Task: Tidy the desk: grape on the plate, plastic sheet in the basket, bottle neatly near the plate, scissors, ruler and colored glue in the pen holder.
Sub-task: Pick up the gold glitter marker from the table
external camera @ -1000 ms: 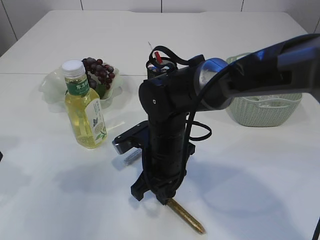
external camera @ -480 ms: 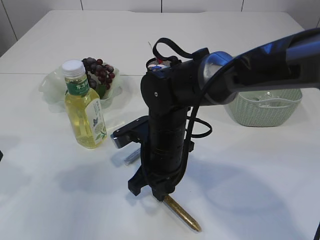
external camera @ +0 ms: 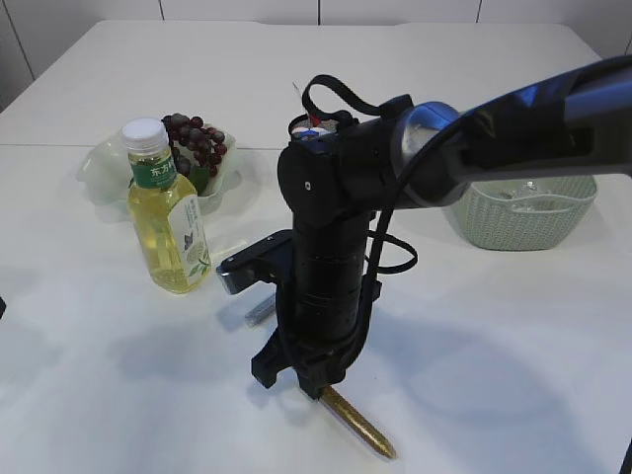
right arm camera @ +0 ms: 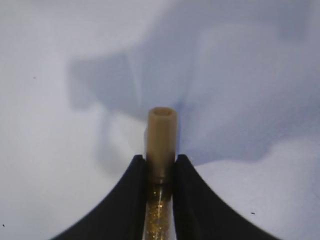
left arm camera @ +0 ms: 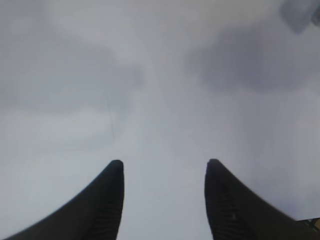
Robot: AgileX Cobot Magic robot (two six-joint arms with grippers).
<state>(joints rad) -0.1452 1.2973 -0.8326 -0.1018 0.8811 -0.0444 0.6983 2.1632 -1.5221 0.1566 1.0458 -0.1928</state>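
1. Since earlier, we see right claw [external camera: 314,383] hold glue tube [external camera: 357,423].
2. It pinches tube's capped end for pen holder [external camera: 316,128] drop.
3. Left claw [left arm camera: 164,200] spread, empty.

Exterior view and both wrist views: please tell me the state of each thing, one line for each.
Glitter glue tube: clamped in the right pincer, tilted.
Left pincer: open, empty.
Bottle: upright, capped, beside the plate.
Grapes: on the plate.
Basket: upright, contents unclear.
Pen holder: mostly hidden behind the arm.
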